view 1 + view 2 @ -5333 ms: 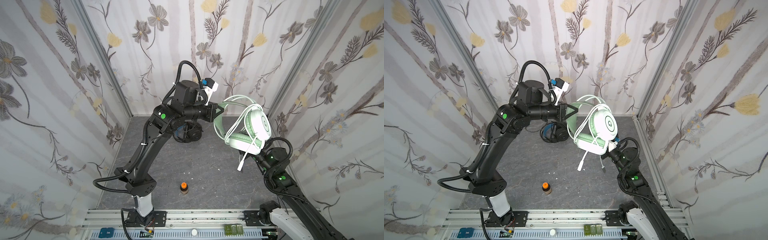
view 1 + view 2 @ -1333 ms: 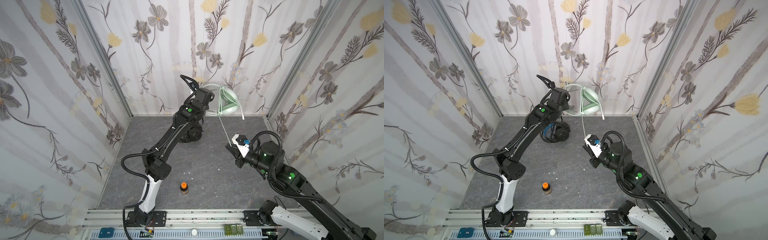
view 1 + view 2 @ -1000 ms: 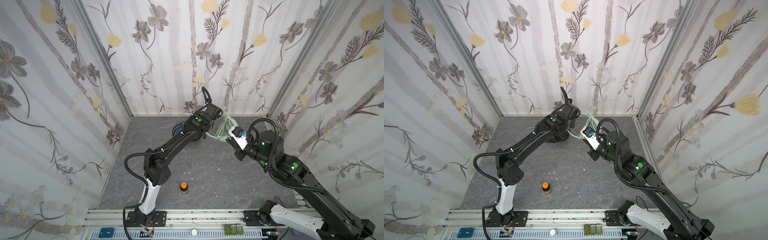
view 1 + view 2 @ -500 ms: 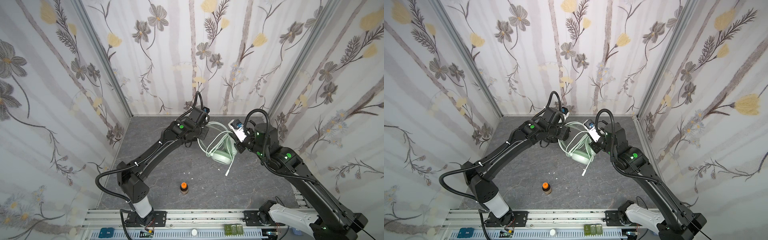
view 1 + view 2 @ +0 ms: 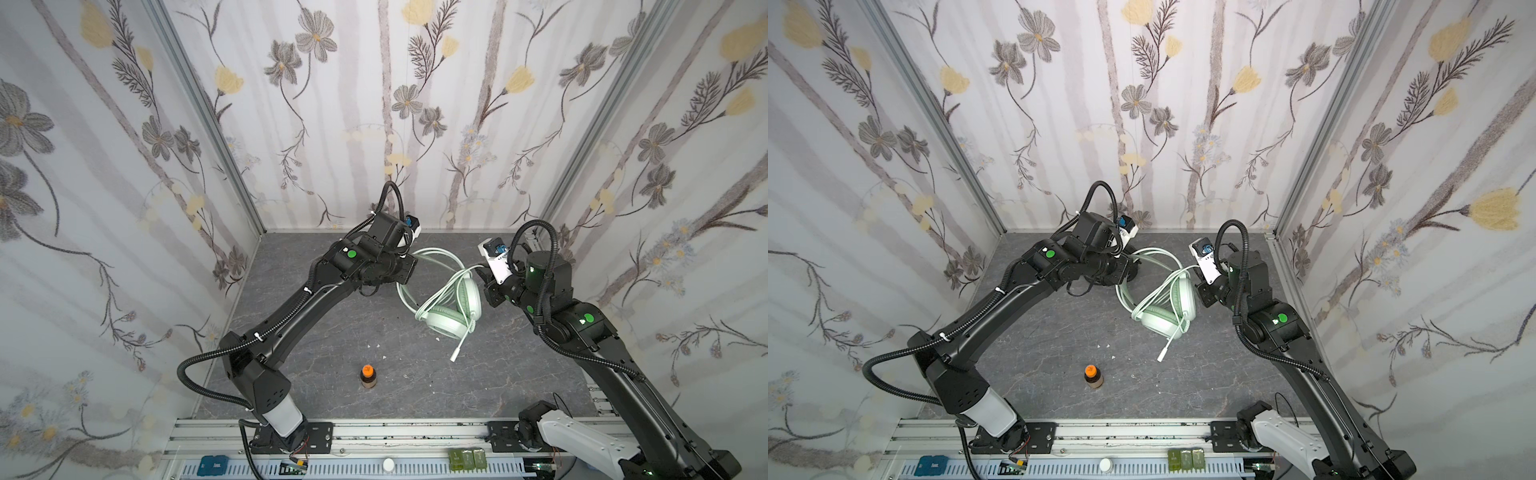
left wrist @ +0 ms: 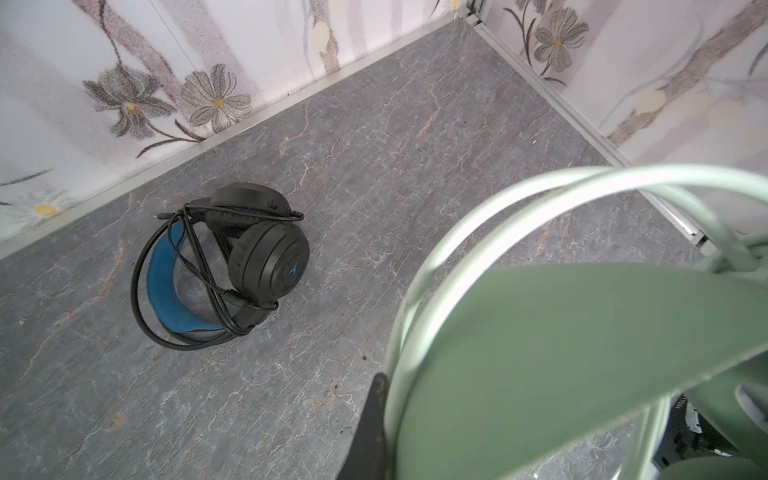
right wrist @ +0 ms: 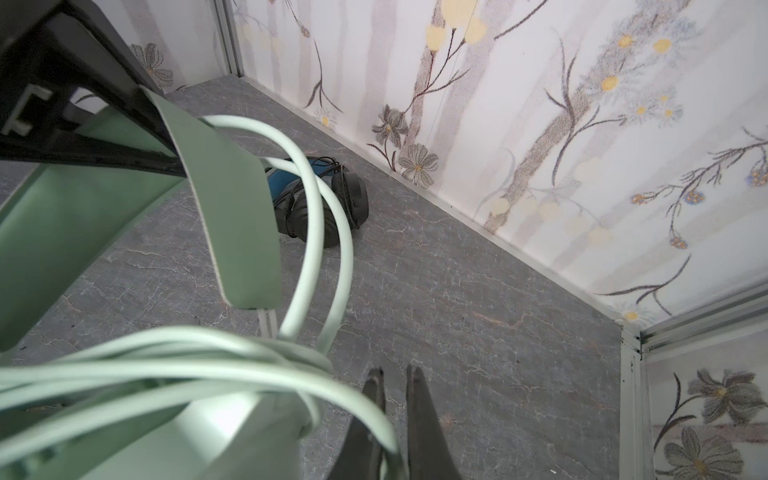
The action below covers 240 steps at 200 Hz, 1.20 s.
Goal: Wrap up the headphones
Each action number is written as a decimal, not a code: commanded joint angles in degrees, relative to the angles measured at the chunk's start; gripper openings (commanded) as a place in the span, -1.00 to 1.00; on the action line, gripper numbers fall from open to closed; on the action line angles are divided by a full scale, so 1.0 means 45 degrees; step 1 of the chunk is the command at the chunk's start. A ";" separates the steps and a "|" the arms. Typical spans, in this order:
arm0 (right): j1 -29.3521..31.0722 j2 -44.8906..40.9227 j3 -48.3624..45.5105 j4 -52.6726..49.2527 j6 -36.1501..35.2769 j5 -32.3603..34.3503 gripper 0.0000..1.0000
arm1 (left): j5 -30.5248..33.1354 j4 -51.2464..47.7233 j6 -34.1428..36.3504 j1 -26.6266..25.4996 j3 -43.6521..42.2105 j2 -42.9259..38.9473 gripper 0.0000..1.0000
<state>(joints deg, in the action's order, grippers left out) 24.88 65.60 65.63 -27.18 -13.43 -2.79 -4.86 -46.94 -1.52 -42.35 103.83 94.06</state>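
Mint green headset [image 5: 451, 309] held up near the black headset [image 6: 232, 266]. Left gripper [image 5: 409, 270] jaws are clenched on its headband, and right gripper [image 7: 392, 415] jaws look pinched on the cable [image 7: 316, 257]. If either grip slackens, the loose loops and dangling plug [image 5: 455, 356] could slip and undo the wrap.

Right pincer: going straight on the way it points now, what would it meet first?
Probably bare grey floor, short of the back wall; the black headset lies off to one side. Depth is unclear.

Bottle [image 5: 368, 375] front; headset [image 5: 451, 307] mid-right; second headset [image 6: 224, 266] farther back.
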 commanded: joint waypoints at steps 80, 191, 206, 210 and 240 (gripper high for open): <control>-0.0647 -0.0706 -0.2313 0.2955 0.1111 -0.1626 -0.53 | -0.1128 0.0392 -0.0712 0.0075 0.0637 -0.0083 -1.00; -0.1163 -0.0739 -0.3301 0.3311 0.1771 -0.1227 0.29 | -0.0396 -0.0208 -0.0969 0.0172 0.1057 0.0268 -1.00; -0.1380 -0.0751 -0.3391 0.3257 0.2006 -0.0925 0.40 | -0.0246 -0.0232 -0.1071 0.0161 0.1048 0.0328 -1.00; -0.1432 -0.0719 -0.3392 0.3221 0.2042 -0.0860 0.42 | -0.0201 -0.0209 -0.1099 0.0170 0.1034 0.0341 -1.00; -0.1851 -0.0651 -0.3372 0.2942 0.2265 -0.0263 0.52 | 0.0211 -0.0121 -0.1463 0.0269 0.1010 0.0374 -1.00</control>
<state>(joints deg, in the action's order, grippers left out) 17.47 62.35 50.43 -14.96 -4.95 -6.87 -4.86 -49.95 -4.84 -41.56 107.79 95.77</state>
